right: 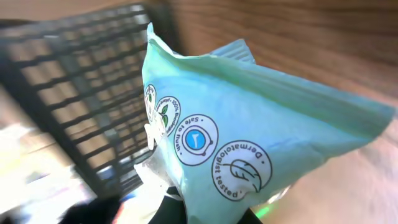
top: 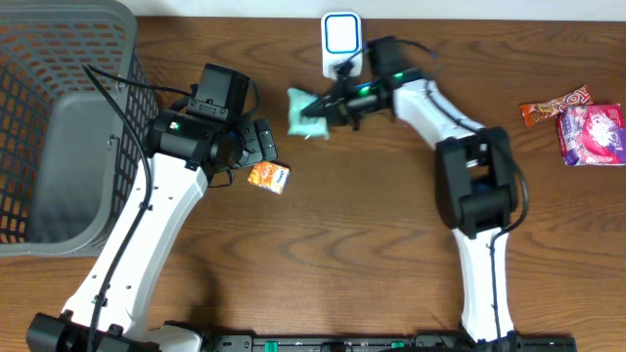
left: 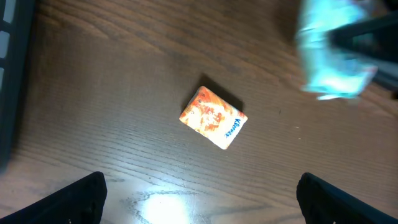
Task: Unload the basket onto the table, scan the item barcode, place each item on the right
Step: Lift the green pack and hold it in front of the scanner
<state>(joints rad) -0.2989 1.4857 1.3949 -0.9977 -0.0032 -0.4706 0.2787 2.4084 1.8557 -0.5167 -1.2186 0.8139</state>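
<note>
The basket (top: 59, 117) is running off frame at nine o'clock. The left gripper (top: 259, 142) is gaping wide and empty over the orange packet (top: 268, 177). The right gripper (top: 331, 110) is pinching the teal wipes pack (top: 305, 114) at seven o'clock of the scanner (top: 340, 37). Its wrist view is showing the printing but hiding the fingers, and the left wrist view is blurring the pack.

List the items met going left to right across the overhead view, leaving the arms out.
Grey plastic mesh basket → small orange printed packet → pale teal soft wipes pack → white barcode scanner with blue face → red-orange candy wrapper → pink foil pouch.
</note>
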